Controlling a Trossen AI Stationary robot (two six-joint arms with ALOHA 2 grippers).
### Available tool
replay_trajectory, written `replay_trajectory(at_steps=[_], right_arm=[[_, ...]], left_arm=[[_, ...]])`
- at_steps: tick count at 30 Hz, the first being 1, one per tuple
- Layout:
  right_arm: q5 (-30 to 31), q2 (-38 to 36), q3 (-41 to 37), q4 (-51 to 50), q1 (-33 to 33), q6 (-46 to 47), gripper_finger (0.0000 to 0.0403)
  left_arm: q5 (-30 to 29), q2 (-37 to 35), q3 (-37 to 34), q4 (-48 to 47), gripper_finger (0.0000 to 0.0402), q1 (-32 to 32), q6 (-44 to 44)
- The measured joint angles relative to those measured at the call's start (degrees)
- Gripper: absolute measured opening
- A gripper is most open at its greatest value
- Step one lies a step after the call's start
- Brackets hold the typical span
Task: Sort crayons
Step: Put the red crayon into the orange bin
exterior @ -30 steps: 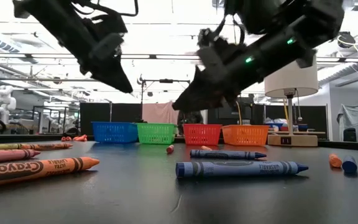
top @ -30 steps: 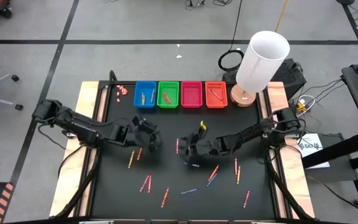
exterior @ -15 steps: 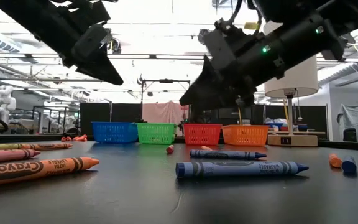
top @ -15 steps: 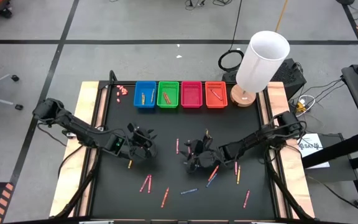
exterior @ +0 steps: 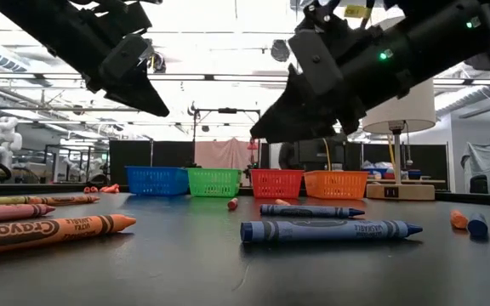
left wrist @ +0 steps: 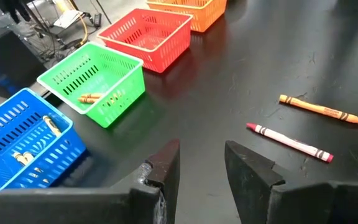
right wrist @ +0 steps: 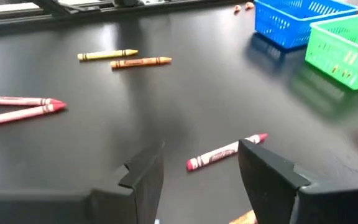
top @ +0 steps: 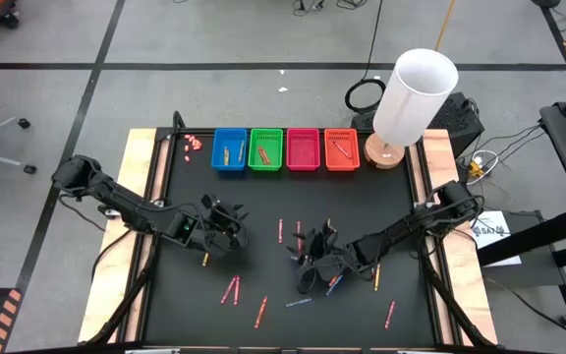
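Four baskets line the counter's (top: pixel 263 246) far edge: blue (top: pixel 229 149), green (top: pixel 265 149), pink (top: pixel 303 149), orange (top: pixel 341 149); a white lamp (top: pixel 413 98) stands just beside the orange.

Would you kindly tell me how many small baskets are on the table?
4, in a row along the table's far edge: blue basket, green basket, pink basket, then orange basket beside the lamp. None appears hidden.

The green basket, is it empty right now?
No, the left wrist view shows a few short orange and yellow crayons lying inside the green basket.
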Motion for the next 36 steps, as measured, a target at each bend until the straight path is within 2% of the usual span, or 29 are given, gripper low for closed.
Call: replay_trajectory(at_steps=[8,24,31,36], right_arm=[[-0.08,-0.01,-0.04,-4.62,0.10,3.00,0.0187],[-0.83,-0.01,-0.07,-5.45,-1.53,4.64,0.0187],[-12.08,-0.01,-0.07,-5.53,-0.47,5.10,0.0187],[-26.55,-0.97,-0.07,-6.96,0.64,6.51,0.0187]], left_arm=[[1.55,0.00,-0.49,0.05,0.0125,0.00,-0.01],[1.55,0.00,-1.84,0.13,0.0125,-0.02,0.21],[1.57,0.00,-1.84,0.16,0.0125,-0.28,-0.06],[1.77,0.00,-1.84,0.34,0.0125,-1.09,-1.50]])
